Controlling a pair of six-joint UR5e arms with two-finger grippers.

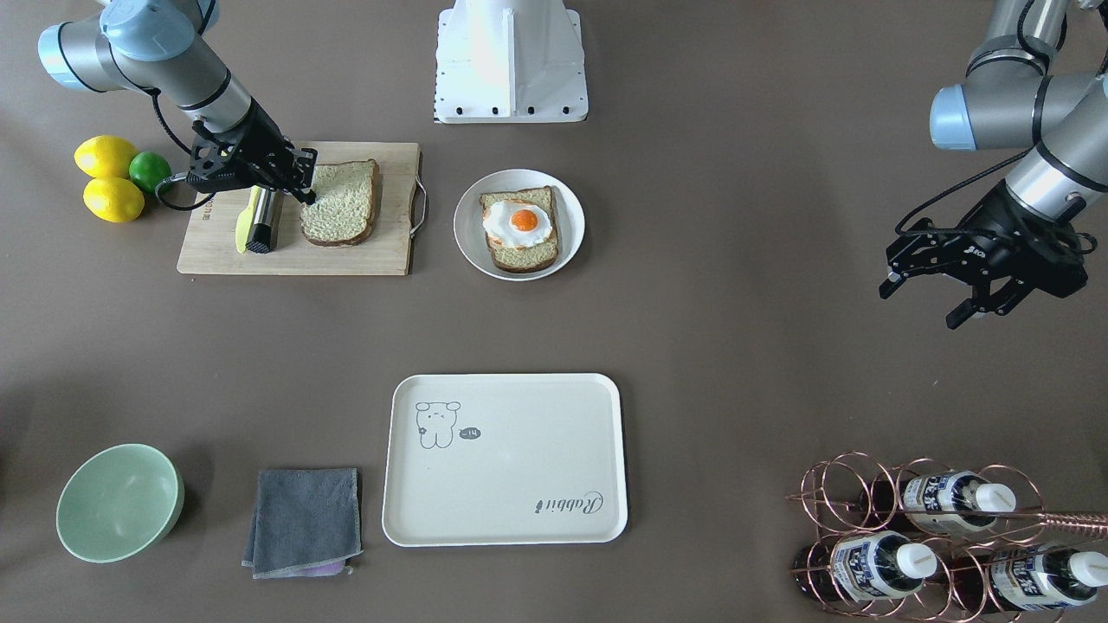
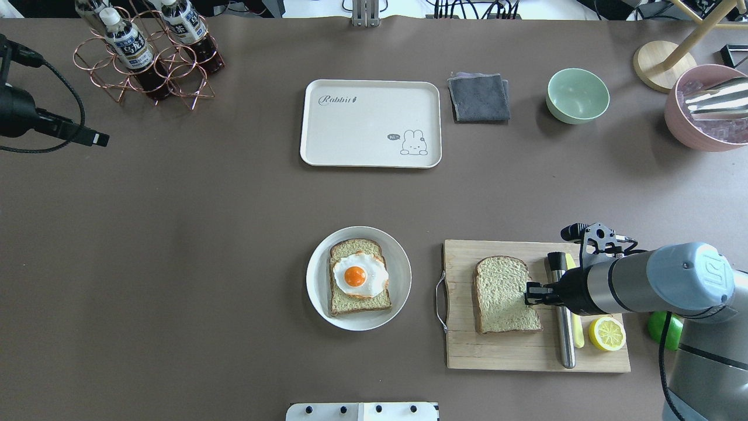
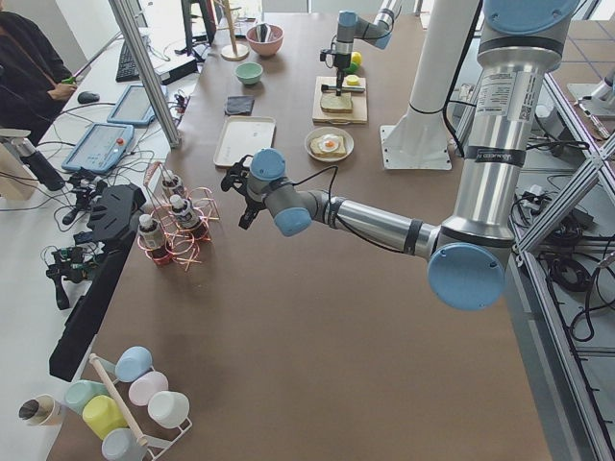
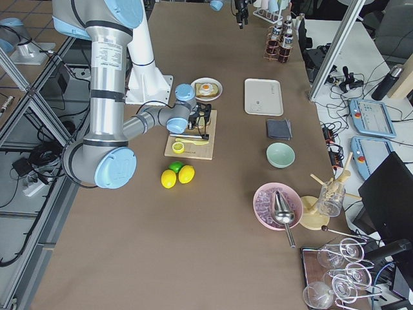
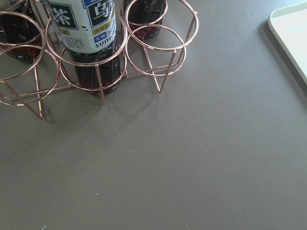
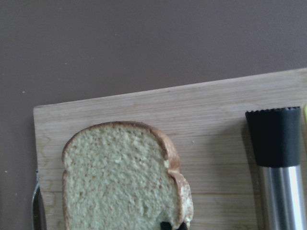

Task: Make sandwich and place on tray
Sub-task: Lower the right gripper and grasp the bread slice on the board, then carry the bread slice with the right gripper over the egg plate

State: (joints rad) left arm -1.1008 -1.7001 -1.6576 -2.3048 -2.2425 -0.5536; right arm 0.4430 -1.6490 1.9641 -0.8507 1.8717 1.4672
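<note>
One tan bread slice [image 1: 342,208] lies on the wooden cutting board [image 1: 225,251]. My right gripper [image 1: 307,177] is down at the slice's edge with its fingers closed on the crust. In the right wrist view a fingertip [image 6: 165,225] pinches the slice [image 6: 120,177]. A second bread slice [image 1: 532,257] with the fried egg [image 1: 502,227] on top lies on a round white plate [image 1: 467,234]. The cream tray [image 1: 519,450] is bare. My left gripper [image 1: 924,301] hangs open and empty above the table, far from them.
A metal muddler and a yellow knife lie on the board beside the slice, with a half lemon [image 2: 606,333]. Lemons [image 1: 104,156] and a lime [image 1: 149,169] sit by the board. A green bowl [image 1: 119,502], a grey cloth [image 1: 305,519] and a copper bottle rack [image 1: 935,536] stand near the tray.
</note>
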